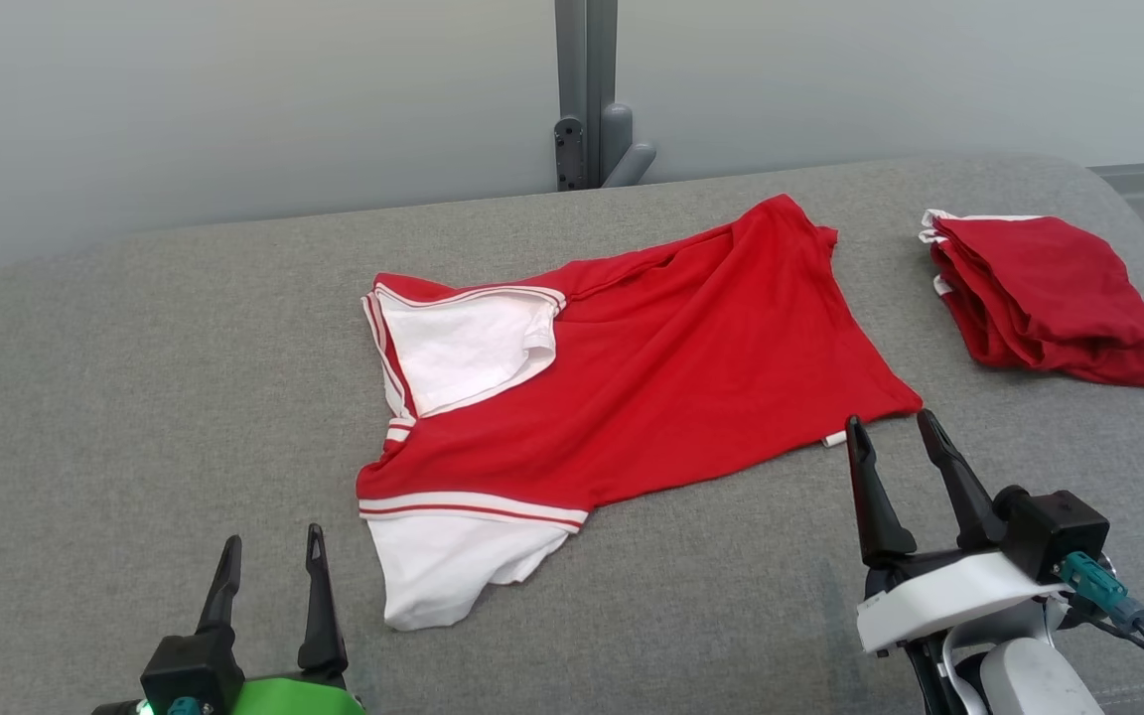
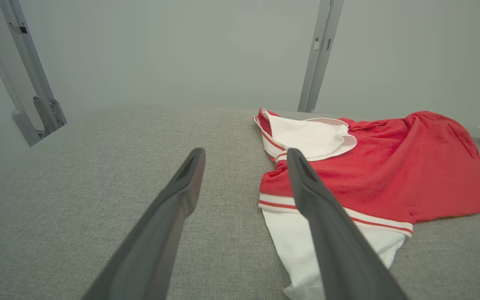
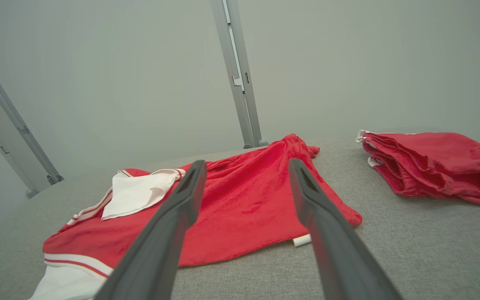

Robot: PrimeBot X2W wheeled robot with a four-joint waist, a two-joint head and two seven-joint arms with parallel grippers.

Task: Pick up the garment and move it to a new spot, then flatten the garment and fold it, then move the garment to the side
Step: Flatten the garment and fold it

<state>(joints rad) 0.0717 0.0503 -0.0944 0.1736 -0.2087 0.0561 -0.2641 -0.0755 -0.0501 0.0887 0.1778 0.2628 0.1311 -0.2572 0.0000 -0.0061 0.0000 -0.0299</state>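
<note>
A: Garment location?
B: The red short-sleeved shirt with white sleeves and striped cuffs (image 1: 691,367) lies spread across the middle of the grey fabric-covered surface (image 1: 135,397); sleeves toward the robot's left, hem toward its right; long axis runs left to right, tilting away at the hem end.
A: Grippers?
B: Both empty; left gripper (image 1: 272,536) has its fingers apart, low at the near edge; right gripper (image 1: 888,419) has its fingers apart too.
A: Which is nearer?
B: The right one; its tips sit just beside the near hem corner (image 1: 895,397), cloth lying ahead and to its left; the left gripper is near the lower white sleeve (image 1: 443,571) but apart from it, sleeve ahead and to its right.
A: Anything else?
B: A folded red cloth stack (image 1: 1049,288) at far right, well apart from the shirt; upper sleeve looks flipped onto the body, so I'd guess flattening comes first.
</note>
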